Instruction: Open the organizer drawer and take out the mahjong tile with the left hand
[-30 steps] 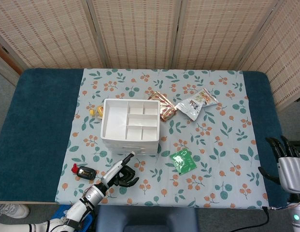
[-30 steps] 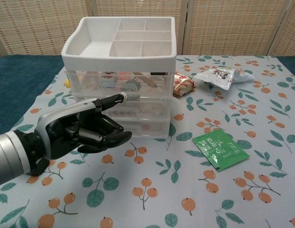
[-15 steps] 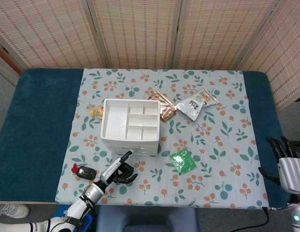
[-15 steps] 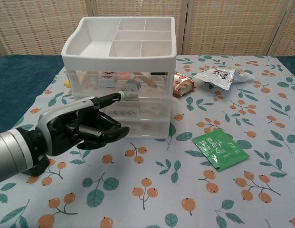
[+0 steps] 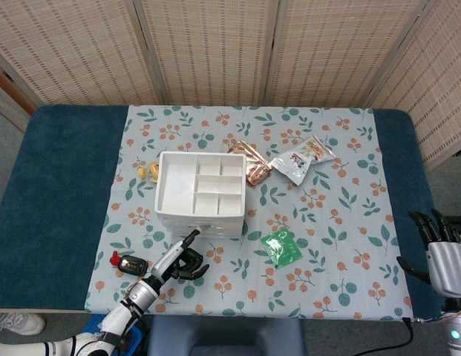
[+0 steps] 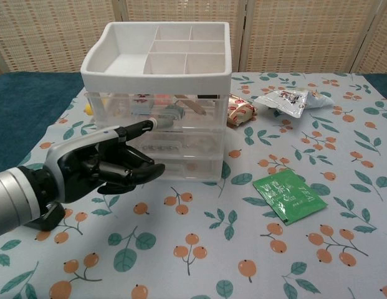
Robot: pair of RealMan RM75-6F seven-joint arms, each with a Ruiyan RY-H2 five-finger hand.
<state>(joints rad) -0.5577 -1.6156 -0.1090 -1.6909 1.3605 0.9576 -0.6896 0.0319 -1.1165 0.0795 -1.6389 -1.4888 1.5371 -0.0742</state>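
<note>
Organizer [image 6: 157,93]: sat left of the cloth's centre, all drawers closed; mahjong tile not discernible inside.
Left hand [image 6: 100,168]: at 7 o'clock of the organizer, empty, one finger extended, others curled; had edged closer to the upper drawer [image 6: 157,115], suggesting the pull was imminent.
Right hand [image 5: 438,248]: idle at 4 o'clock, fingers spread.

The left hand [image 6: 103,168] has black fingers and palm under a pale grey back shell, one finger capped with a light tip, joined to a silver cylindrical forearm by a black wrist. The right hand [image 5: 440,247] has black fingers above a white-grey casing, with a black cable trailing below.
</note>
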